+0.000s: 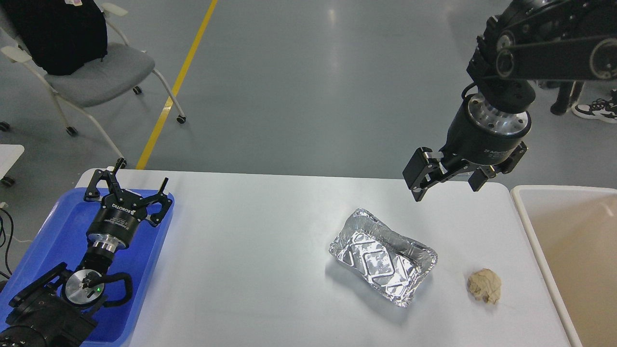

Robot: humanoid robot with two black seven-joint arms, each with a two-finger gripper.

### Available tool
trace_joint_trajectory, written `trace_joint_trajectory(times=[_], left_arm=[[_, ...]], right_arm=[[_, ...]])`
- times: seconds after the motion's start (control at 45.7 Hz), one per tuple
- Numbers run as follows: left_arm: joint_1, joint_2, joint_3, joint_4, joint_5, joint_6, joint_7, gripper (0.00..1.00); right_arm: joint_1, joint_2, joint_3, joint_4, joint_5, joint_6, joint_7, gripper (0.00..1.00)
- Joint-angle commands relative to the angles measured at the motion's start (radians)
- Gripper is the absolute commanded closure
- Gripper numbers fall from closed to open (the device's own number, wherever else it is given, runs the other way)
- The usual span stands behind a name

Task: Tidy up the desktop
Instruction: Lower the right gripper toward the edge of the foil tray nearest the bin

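White desktop (250,250) fills the near view, grey floor beyond; two bits of clutter left on it, both toward the right.

Near to far: one crumpled beige wad (484,286) beside one foil tray (383,255), one bin (569,241) at right, one blue tray (144,270) under my left gripper (127,185), jaws wide, empty. My right gripper (446,185) hangs above the far edge, jaws wide, empty. I'd drop straight over the wad, pinch its middle, then bin it. One chair (91,72) behind.

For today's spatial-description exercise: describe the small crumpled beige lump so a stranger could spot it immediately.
Start at the white desktop and go to its right side, near the beige bin. Right of the shiny foil tray lies the crumpled beige lump, small, matte and wrinkled.
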Motion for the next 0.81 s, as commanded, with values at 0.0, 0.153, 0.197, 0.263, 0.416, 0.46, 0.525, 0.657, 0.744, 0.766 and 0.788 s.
trace_joint_trajectory(times=[0.0,0.153,0.197,0.263,0.416,0.46,0.525,0.657,0.744,0.766,0.788], left_arm=[[0.0,0.0,0.0,0.0,0.0,0.0,0.0,0.01],[0.0,0.0,0.0,0.0,0.0,0.0,0.0,0.01],[0.002,0.0,0.0,0.0,0.0,0.0,0.0,0.01],[0.002,0.002,0.0,0.0,0.0,0.0,0.0,0.01],[0.002,0.0,0.0,0.0,0.0,0.0,0.0,0.01],[0.002,0.0,0.0,0.0,0.0,0.0,0.0,0.01],[0.0,0.0,0.0,0.0,0.0,0.0,0.0,0.01],[0.0,0.0,0.0,0.0,0.0,0.0,0.0,0.01],[0.0,0.0,0.0,0.0,0.0,0.0,0.0,0.01],[0.0,0.0,0.0,0.0,0.0,0.0,0.0,0.01],[0.0,0.0,0.0,0.0,0.0,0.0,0.0,0.01]], right_arm=[[-0.078,-0.002,0.012,-0.016,0.008,0.0,0.0,0.0],[-0.147,-0.002,0.012,-0.016,0.008,-0.029,0.0,0.0],[-0.173,-0.004,0.012,-0.016,0.008,-0.061,0.0,0.0],[-0.217,-0.019,0.018,-0.014,0.005,-0.118,-0.003,0.0],[-0.34,-0.061,0.024,-0.014,-0.012,-0.236,-0.005,0.0],[-0.366,-0.065,0.026,-0.014,-0.011,-0.267,-0.005,0.0],[-0.412,-0.065,0.03,-0.014,-0.011,-0.308,-0.005,0.0],[-0.484,-0.058,0.04,-0.014,-0.008,-0.393,-0.008,0.0],[-0.526,-0.042,0.046,-0.013,-0.006,-0.437,-0.026,0.01],[-0.532,-0.038,0.046,-0.013,-0.002,-0.446,-0.038,0.01],[-0.54,-0.035,0.047,-0.011,0.002,-0.456,-0.054,0.01]])
